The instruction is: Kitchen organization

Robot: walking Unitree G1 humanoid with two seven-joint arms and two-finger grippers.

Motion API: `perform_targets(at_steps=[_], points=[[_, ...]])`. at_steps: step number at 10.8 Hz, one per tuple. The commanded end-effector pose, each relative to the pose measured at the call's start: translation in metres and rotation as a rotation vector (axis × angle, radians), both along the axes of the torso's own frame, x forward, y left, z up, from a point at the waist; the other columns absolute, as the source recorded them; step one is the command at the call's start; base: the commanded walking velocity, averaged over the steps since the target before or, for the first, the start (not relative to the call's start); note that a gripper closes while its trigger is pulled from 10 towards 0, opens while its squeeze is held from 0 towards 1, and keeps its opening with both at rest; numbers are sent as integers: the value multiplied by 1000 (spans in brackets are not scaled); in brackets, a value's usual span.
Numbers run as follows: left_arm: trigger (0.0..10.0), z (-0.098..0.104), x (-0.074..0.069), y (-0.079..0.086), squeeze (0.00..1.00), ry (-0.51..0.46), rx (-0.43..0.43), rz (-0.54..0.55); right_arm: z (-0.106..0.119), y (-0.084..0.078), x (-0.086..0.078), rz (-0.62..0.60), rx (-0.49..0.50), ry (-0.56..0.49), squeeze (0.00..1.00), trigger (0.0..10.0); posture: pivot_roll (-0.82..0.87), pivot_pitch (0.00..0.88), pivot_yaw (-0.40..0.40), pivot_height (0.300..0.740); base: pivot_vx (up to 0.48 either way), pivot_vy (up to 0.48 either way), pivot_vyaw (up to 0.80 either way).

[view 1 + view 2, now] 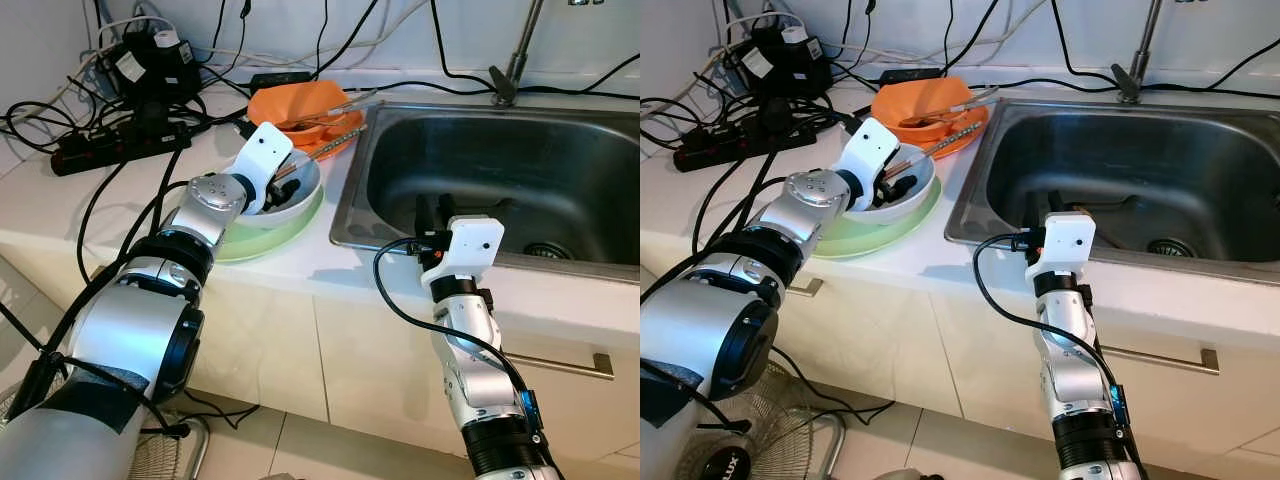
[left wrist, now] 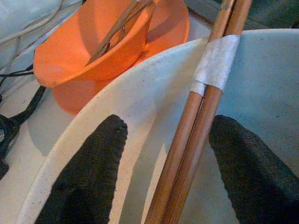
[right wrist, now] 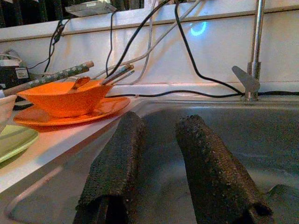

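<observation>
A white bowl [image 1: 303, 196] stands on a light green plate [image 1: 285, 235] on the counter, left of the sink [image 1: 500, 170]. A pair of brown chopsticks [image 2: 198, 130], bound with white tape, leans in it. My left gripper [image 2: 170, 123] reaches down into the bowl, open, one black finger on each side of the chopsticks with gaps between. Behind stands an orange bowl [image 1: 300, 102] on an orange plate [image 3: 70, 116], holding a spoon and more chopsticks. My right gripper [image 1: 434, 212] hovers open over the sink's front rim with nothing between its fingers.
A faucet [image 1: 515, 60] rises behind the sink. A black power strip [image 1: 110, 148], adapters and tangled cables cover the counter's back left. A cabinet handle [image 1: 580, 365] sits below the sink. A fan [image 1: 730, 440] stands on the floor at lower left.
</observation>
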State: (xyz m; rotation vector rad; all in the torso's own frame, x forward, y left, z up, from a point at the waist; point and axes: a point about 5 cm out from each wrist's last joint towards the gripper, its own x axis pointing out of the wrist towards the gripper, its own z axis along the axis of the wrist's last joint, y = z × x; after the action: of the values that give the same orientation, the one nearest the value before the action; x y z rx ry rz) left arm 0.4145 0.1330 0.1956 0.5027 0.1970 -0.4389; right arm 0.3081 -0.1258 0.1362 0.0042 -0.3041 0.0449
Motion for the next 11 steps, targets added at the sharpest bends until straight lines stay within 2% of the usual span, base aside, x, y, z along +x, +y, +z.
perform_targets(at_steps=[1,11], points=[[0,-3,0,6,0,19,-1,22,-5,2,-2,14,-15,33,0,10000,17,0,124,740,0,0,0],[0,1,0,8,0,3,10,24,-5,6,1,27,-18,42,0,10000,25,0,118,740,0,0,0]])
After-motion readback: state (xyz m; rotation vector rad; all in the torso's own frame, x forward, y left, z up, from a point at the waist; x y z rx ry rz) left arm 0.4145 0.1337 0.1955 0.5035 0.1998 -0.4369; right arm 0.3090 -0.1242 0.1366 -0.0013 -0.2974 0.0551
